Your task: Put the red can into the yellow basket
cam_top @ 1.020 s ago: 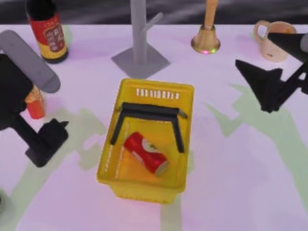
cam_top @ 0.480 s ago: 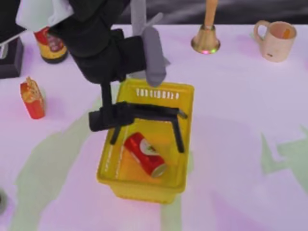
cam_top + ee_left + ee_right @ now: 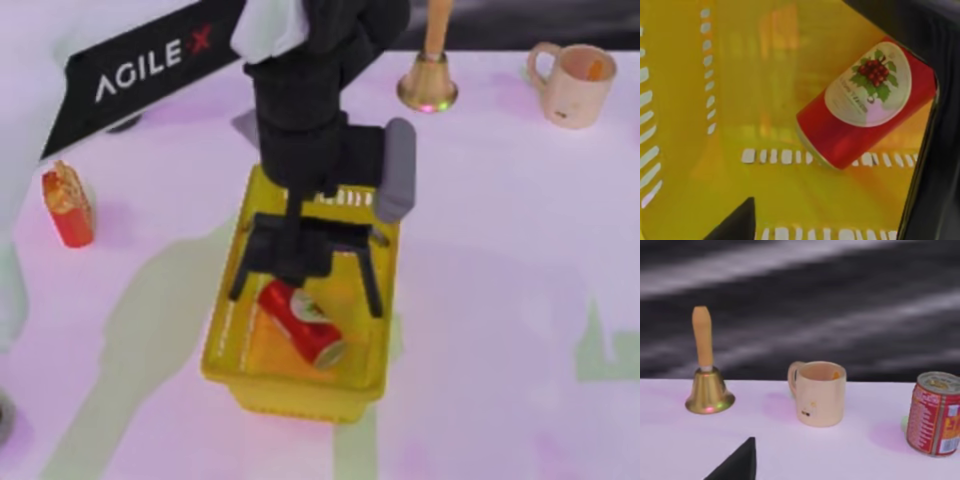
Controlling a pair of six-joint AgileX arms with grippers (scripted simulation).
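Red can (image 3: 303, 323): lying on its side on the floor of the yellow basket (image 3: 226, 340); pale label up
Left gripper (image 3: 290, 262): over the basket, just above the can's upper end; whether released or clenched, I cannot tell
Right arm: out of the top view; its camera faces a bell (image 3: 708, 390) and a mug (image 3: 819, 393)

We are at a rendered simulation test bench (image 3: 500, 300): its flat pale pink-and-green top carries unrelated props, among them a brass bell with wooden handle (image 3: 428, 85) and a cream ceramic mug (image 3: 575, 85), against a dark streaked backdrop.
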